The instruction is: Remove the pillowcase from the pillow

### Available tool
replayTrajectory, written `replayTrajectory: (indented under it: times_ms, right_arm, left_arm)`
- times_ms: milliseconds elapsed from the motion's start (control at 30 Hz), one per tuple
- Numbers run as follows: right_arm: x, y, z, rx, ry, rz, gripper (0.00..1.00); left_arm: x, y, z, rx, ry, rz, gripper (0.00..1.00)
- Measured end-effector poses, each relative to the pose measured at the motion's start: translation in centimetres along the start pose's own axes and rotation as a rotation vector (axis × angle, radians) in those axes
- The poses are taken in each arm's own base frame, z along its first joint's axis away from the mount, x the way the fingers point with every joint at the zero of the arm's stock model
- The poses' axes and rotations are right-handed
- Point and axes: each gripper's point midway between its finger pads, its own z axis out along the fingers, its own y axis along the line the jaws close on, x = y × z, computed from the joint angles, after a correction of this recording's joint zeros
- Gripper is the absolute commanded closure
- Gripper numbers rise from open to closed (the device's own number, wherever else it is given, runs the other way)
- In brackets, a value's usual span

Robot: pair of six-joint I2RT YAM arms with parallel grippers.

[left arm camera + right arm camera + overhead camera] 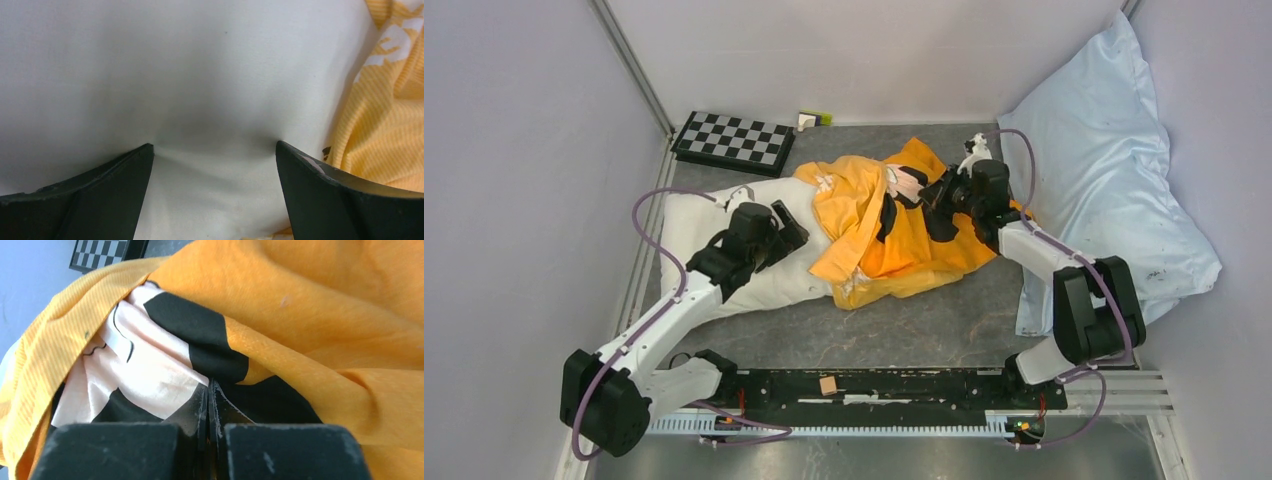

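Note:
The white pillow [692, 218] lies on the grey table, left of centre, its left half bare. The orange pillowcase [894, 255] with black and cream print is bunched over its right end. My left gripper [792, 230] is open and presses down on the bare pillow; in the left wrist view its fingertips [145, 152] dent the white pillow [200, 75], with the pillowcase's edge [390, 115] at right. My right gripper [936, 190] is at the pillowcase's middle. In the right wrist view it [208, 385] is shut on a fold of the pillowcase [325, 315].
A large pale blue satin pillow [1104, 170] leans in the right back corner, close behind the right arm. A checkerboard [732, 141] and a small yellow-green object [814, 118] lie at the back wall. A small wooden block [828, 385] sits on the base rail.

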Motion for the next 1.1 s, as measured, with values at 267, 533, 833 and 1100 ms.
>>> replayTrajectory:
  times_ms: [267, 533, 833, 1100]
  right_arm:
    - [-8.7, -3.4, -7.7, 0.131, -0.203, -0.044, 1.0]
    - [-15.6, -2.4, -15.6, 0.314, -0.303, -0.099, 1.0]
    - [-24.0, 3.0, -22.4, 0.361, -0.454, -0.14, 1.0]
    - [-27.1, 5.1, -25.3, 0.408, -0.494, -0.124, 1.0]
  left_arm:
    - [0.6, 1.5, 0.4, -0.008, -0.032, -0.008, 0.0]
    - [-0.6, 3.6, 1.8, -0.095, -0.105, -0.08, 0.0]
    - [-1.0, 3.1, 4.5, -0.068, -0.134, -0.148, 0.0]
    - [-1.6, 3.1, 6.3, -0.04, -0.129, -0.198, 0.04]
